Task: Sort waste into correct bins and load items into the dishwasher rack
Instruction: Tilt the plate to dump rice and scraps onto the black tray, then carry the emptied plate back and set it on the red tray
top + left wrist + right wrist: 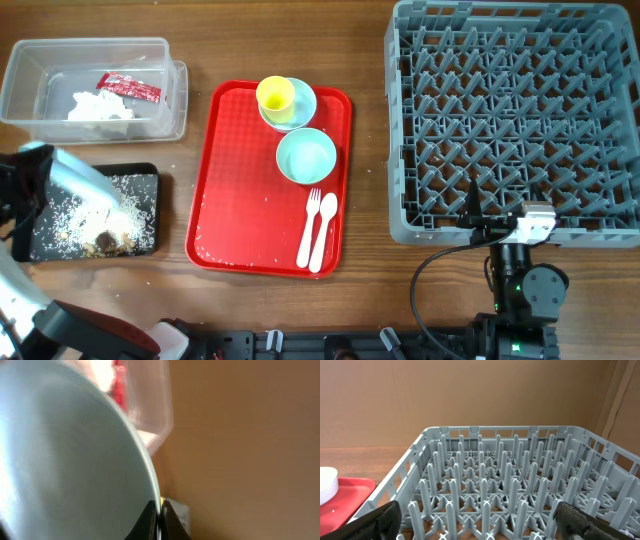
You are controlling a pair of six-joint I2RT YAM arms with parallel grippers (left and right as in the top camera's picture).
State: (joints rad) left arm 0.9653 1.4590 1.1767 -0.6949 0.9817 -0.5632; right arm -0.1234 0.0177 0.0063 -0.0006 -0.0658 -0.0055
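My left gripper is shut on the rim of the pale blue plate and holds it tilted over the black tray, as the overhead view shows. Brown scraps and white crumbs lie in that tray. The clear tub holds the white tissue and the red sachet. The yellow cup stands in the small light blue bowl. The mint green bowl, white fork and spoon are beside it. My right gripper is open and empty at the front edge of the grey rack.
The cup, bowls and cutlery rest on a red tray in the middle, with scattered crumbs at its front. The rack fills the right side. A black cable runs by the right arm's base.
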